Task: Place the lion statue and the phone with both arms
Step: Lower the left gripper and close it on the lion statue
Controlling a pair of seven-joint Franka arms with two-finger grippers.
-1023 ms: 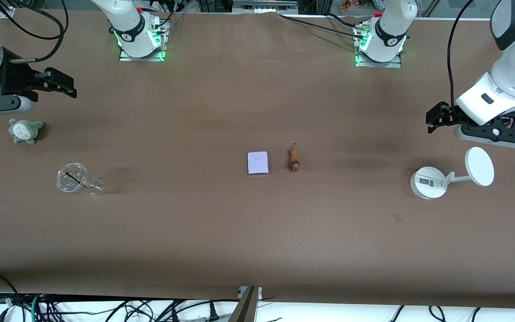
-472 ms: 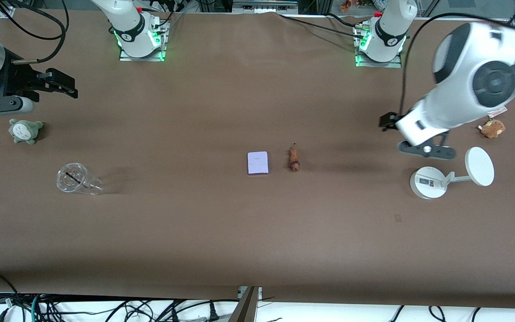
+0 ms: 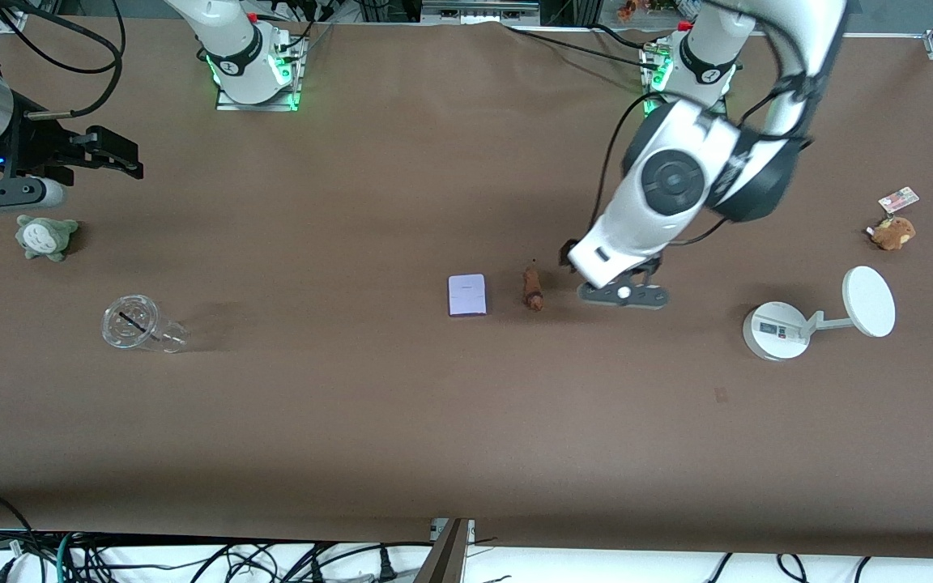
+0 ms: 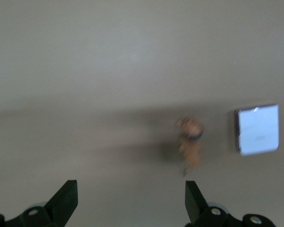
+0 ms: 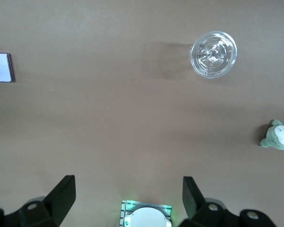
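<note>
The lion statue [image 3: 532,289], small and orange-brown, lies on the brown table near the middle. The phone [image 3: 467,295], a pale lavender slab, lies flat beside it toward the right arm's end. My left gripper [image 3: 573,255] hangs well above the table near the lion, toward the left arm's end. It is open and empty. In the left wrist view, the lion [image 4: 191,144] and the phone [image 4: 257,129] show past the open left gripper [image 4: 130,203]. My right gripper [image 3: 110,158] waits open and empty at the right arm's end of the table, above the plush toy. The right wrist view shows it [image 5: 128,198] with the phone [image 5: 1,67] at the picture's edge.
A grey-green plush toy [image 3: 45,236] and a clear plastic cup standing upright are at the right arm's end. A white round-based stand with a disc [image 3: 778,328] and a small brown plush with a tag [image 3: 892,231] are at the left arm's end.
My left arm has swung from over the white stand toward the middle of the table and now hangs near the lion. The right arm has hardly moved.
</note>
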